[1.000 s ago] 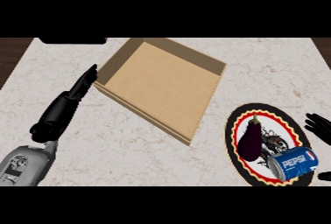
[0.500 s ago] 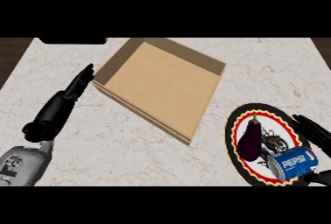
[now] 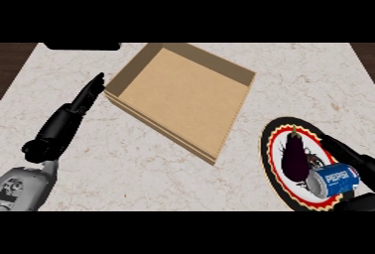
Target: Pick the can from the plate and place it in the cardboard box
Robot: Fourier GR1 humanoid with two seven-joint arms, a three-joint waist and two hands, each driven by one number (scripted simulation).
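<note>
Fingers of the black right hand [image 3: 350, 158] are being extended straight along the far side of the blue and white soft-drink can [image 3: 334, 180], while a dark part at the lower right, probably the thumb, is showing just below it. The hand is being held open around the can; nothing is being gripped yet, and whether the can is being touched cannot be told at this edge of the view.

The can is lying on its side on the round black-rimmed plate with the red and white patterned border [image 3: 273, 133], with its silver end turned toward the dark purple aubergine [image 3: 295, 157] that is resting just beside it on the same plate.

Several risks are being posed from here. A round can on its side is likely to be rolled toward the aubergine if it is pushed by the fingers before the thumb is closing behind it. The aubergine could be knocked or dragged along. The plate itself could be shifted on the pale marble counter [image 3: 190, 183].

The open, shallow brown cardboard box [image 3: 179, 96] is lying well apart to the left, so a long carry is being called for.

The black left hand [image 3: 86, 97] is being rested, fingers straight, just beside the box's left wall.
</note>
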